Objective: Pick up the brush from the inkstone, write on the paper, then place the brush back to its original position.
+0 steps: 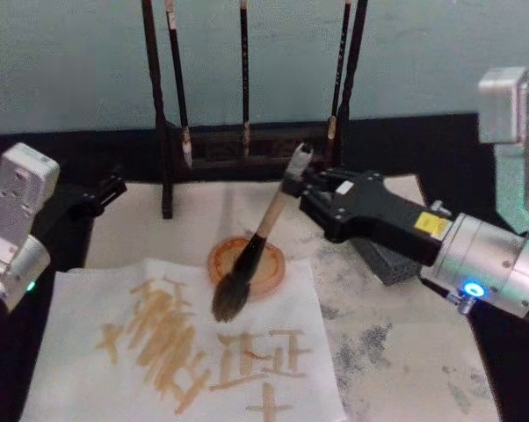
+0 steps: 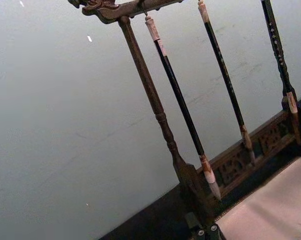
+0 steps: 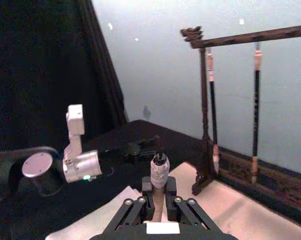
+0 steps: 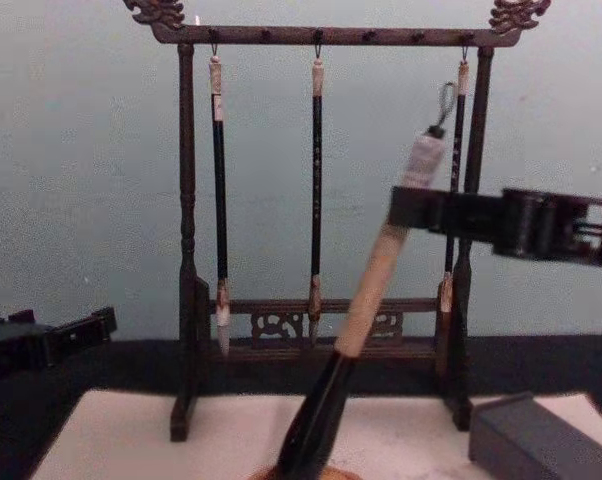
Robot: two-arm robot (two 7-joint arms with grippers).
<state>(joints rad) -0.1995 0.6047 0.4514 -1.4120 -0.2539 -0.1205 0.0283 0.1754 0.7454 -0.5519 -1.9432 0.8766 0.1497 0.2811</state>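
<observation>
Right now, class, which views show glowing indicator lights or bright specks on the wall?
Head view: a blue light glows on the right arm, whose tool grips the brush; a green light on the left arm. Right wrist view: that green light, plus white specks on the wall. Left wrist view: white specks too.

Dark wooden brush rack at the back, three thin black-handled brushes hanging in it. Large off-white paper sheet before it, round orange dish mid-sheet, crinkled white stroke-marked sheet front left. Dark grey rectangular inkstone right of the dish, under the right gripper, which holds the thick tan-handled calligraphy brush tilted over the dish. Left gripper far left.
</observation>
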